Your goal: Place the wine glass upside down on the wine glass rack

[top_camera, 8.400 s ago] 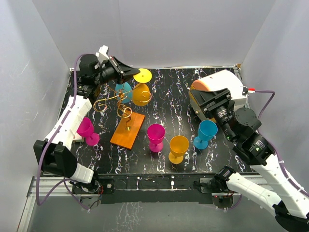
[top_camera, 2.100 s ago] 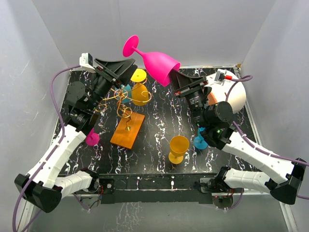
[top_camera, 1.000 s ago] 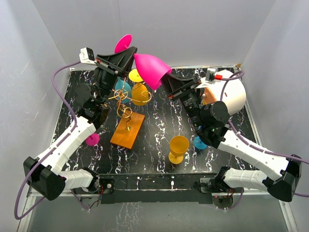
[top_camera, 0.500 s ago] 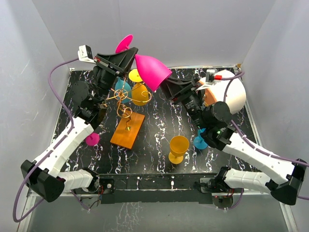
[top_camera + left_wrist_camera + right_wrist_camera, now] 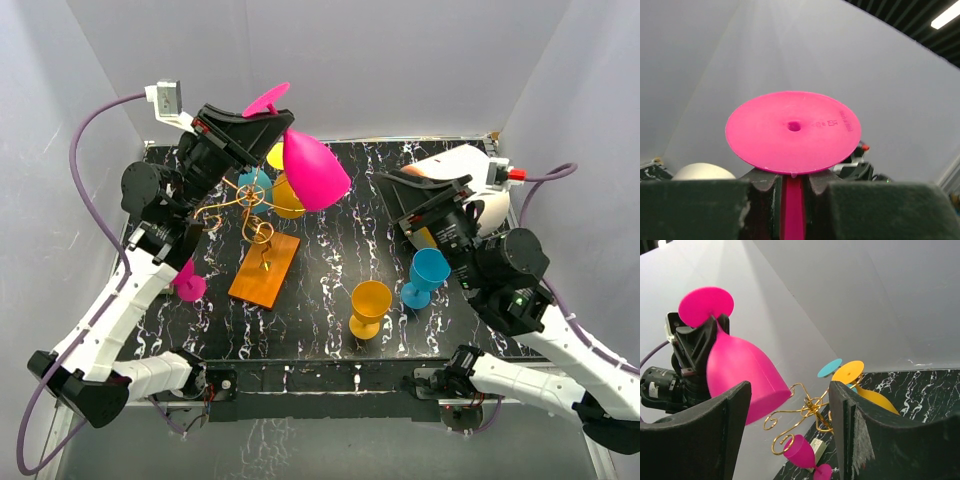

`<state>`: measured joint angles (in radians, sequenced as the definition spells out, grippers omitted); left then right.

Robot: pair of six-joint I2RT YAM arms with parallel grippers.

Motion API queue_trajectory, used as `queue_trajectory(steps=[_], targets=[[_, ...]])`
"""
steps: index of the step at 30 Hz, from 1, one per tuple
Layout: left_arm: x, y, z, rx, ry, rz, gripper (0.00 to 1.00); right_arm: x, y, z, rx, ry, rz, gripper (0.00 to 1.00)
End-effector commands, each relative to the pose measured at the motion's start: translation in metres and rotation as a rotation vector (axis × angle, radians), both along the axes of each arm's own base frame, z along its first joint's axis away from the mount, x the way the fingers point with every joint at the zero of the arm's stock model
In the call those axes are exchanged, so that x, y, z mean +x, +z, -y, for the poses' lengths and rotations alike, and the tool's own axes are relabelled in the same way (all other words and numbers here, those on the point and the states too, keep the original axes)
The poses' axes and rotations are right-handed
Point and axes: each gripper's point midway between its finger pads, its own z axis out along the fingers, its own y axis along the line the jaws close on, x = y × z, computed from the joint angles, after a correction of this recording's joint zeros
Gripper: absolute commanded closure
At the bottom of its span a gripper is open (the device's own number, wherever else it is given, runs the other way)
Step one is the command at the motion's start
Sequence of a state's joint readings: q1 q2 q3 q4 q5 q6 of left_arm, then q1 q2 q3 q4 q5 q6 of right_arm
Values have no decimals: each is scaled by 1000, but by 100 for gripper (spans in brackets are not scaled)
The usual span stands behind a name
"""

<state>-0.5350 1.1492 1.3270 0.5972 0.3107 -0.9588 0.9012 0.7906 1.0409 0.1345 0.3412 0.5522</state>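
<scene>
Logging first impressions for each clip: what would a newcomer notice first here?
A bright pink wine glass, held upside down by its stem in the left gripper, high over the back middle. Below it stands the gold wire rack, a yellow glass and a teal glass hanging on it. The right gripper hangs open at right.

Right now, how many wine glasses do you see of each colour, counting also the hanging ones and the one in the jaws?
Pink wine glasses: 2, one held, one standing
Yellow wine glasses: 2, one hung, one standing
Blue wine glasses: 2, one hung, one standing
Total: 6
</scene>
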Motion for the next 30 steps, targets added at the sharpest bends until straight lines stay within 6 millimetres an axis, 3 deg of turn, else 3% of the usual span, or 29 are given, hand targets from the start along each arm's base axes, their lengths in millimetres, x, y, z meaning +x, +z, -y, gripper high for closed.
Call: queue_trajectory(steps=[1, 10, 19, 24, 30], targets=[[-32, -1, 13, 216, -35, 269, 100, -11, 31, 12, 42, 9, 7, 38], [-53, -33, 32, 416, -127, 569, 100, -10, 59, 8, 213, 76, -180, 36], [-56, -41, 40, 427, -178, 651, 100, -27, 85, -30, 311, 322, -317, 40], [-68, -37, 38, 413, -213, 684, 100, -33, 70, -49, 336, 422, -445, 46], [-73, -46, 35, 421, -217, 674, 100, -45, 57, -64, 317, 524, -491, 50]])
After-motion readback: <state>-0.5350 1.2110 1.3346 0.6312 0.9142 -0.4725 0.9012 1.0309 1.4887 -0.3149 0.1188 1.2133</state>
